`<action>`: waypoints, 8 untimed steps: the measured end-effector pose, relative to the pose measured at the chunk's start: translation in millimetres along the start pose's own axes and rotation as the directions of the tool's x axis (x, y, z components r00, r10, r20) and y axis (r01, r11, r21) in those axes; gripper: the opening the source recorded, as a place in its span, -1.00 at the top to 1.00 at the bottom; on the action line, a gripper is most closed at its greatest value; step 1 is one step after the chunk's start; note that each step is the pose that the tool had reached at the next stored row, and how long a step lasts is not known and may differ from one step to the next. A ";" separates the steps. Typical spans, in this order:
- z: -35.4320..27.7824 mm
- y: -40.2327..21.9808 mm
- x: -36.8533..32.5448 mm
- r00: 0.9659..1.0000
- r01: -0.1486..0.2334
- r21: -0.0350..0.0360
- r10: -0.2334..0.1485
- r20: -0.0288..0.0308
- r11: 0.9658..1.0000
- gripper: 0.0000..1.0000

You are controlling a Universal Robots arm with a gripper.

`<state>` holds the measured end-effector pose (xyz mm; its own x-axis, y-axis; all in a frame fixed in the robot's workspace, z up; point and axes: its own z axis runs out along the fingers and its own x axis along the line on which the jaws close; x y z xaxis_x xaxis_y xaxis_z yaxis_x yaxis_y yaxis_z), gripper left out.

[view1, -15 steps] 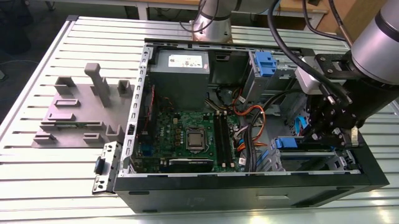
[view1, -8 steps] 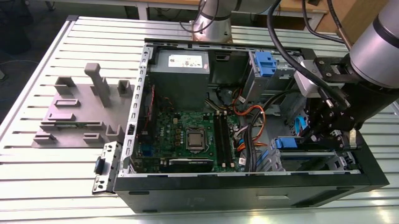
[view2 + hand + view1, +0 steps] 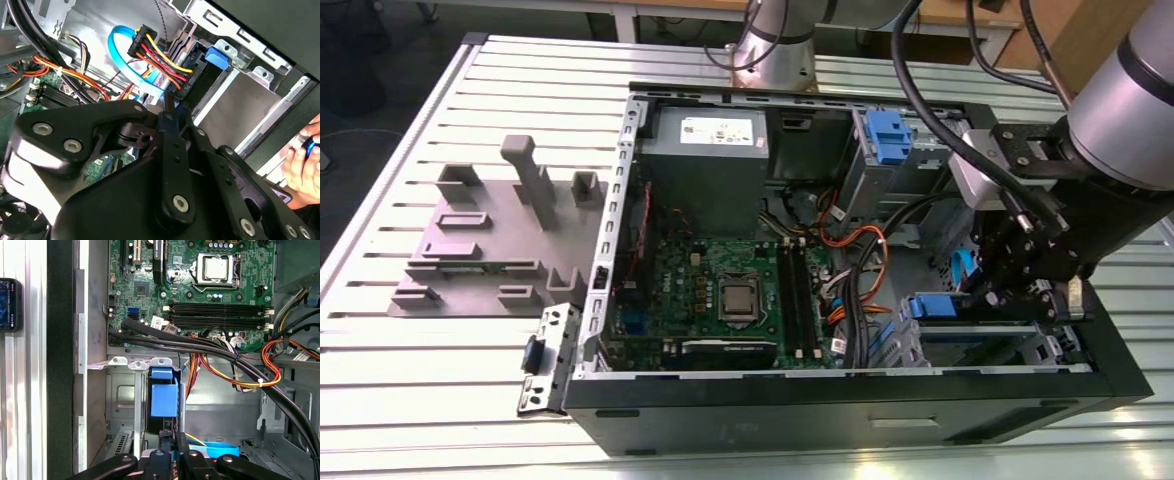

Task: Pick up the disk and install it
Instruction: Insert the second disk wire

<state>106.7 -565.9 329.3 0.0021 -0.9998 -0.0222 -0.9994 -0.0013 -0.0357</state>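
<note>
The disk (image 3: pixel 163 399) sits edge-on in the metal drive bay (image 3: pixel 120 390) at the case's front corner, its blue carrier end facing out. In the exterior view that blue end (image 3: pixel 931 305) lies in the bay at the case's lower right. My gripper (image 3: pixel 173 440) hovers just off the carrier's end with its fingers pressed together and nothing between them. In the second wrist view the gripper (image 3: pixel 169 111) points toward the bay, where a blue carrier tab (image 3: pixel 217 56) shows beside the plugged red, yellow and black cables (image 3: pixel 160 62). The black gripper (image 3: pixel 1021 290) hangs over the bay.
The open case (image 3: pixel 854 390) holds the motherboard (image 3: pixel 720 290), a grey power supply (image 3: pixel 707 150), a second blue latch (image 3: pixel 887 135) and thick cable bundles (image 3: pixel 200 347). Grey fixtures (image 3: pixel 494 235) stand on the slatted table. A person's hand (image 3: pixel 302 162) is beside the case. A dark device (image 3: pixel 9 305) lies on the table.
</note>
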 end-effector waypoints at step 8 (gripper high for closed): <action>-16.3 -0.5 -0.3 1.000 0.000 -0.001 0.000 -0.001 1.000 0.54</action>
<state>106.6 -566.0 345.6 0.0020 -0.9998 -0.0216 -0.9994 -0.0013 -0.0350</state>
